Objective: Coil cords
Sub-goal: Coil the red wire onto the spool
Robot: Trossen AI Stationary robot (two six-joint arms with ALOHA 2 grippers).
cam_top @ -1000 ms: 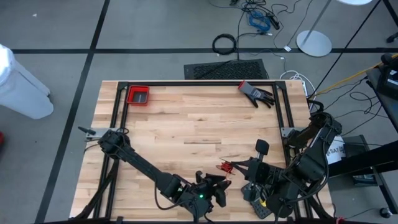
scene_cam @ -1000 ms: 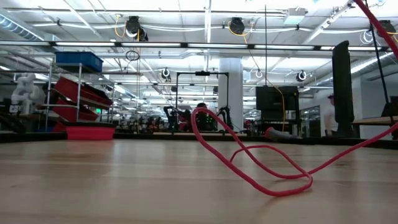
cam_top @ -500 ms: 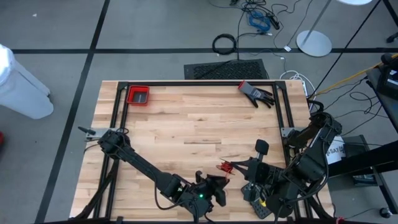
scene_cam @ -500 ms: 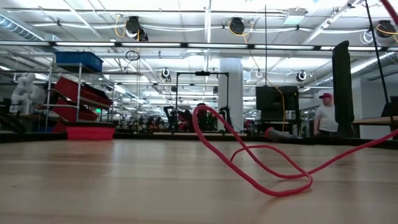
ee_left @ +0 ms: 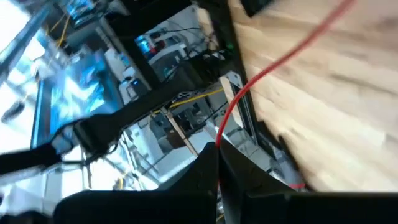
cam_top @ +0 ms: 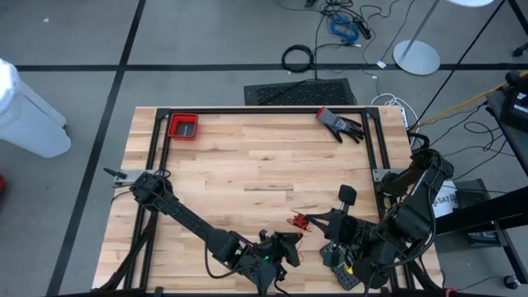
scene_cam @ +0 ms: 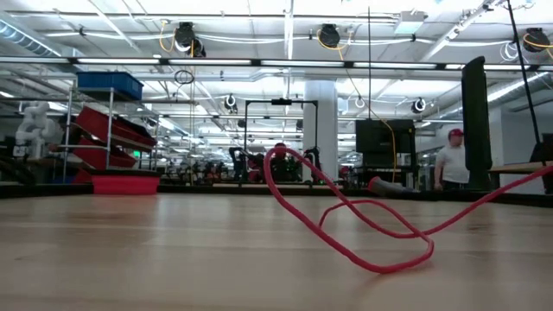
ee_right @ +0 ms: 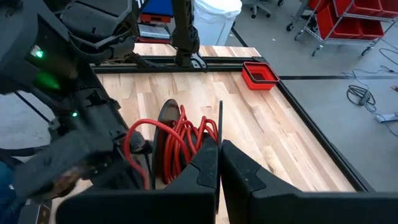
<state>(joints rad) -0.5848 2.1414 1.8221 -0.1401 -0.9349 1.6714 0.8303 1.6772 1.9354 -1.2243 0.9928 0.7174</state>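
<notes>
The cords are one thin red cord. Part of it is wound in several turns [ee_right: 186,138] beside a round black disc [ee_right: 166,124], in front of my right gripper [ee_right: 217,149], which is shut on the disc near the table's near right side [cam_top: 312,220]. A loose loop of the cord [scene_cam: 371,233] rests on the wood, with one strand rising from it. My left gripper [ee_left: 217,152] is shut on a strand [ee_left: 273,59] at the near edge [cam_top: 289,241], just left of the right gripper. My left gripper pinches a single strand of the red cord [ee_left: 222,134] between its two fingertips. The strand runs on from the tips over the wood in a gentle curve, almost straight. My right gripper is shut on the thin black disc beside the wound turns of the cord [ee_right: 202,140]. The fingers hide the exact place of contact. The coil and the disc stand up just ahead of the tips.
A small red bin [cam_top: 183,126] sits at the far left corner and a black glove [cam_top: 340,124] at the far right. A black frame [cam_top: 264,110] runs round the table. The middle of the wood is bare. A person [scene_cam: 451,160] stands in the room beyond.
My left gripper has shut on the cord strand and rolled about its own axis while staying in place. The strand that rose steeply at the right of the low view is gone from there. The loop on the table has barely shifted.
</notes>
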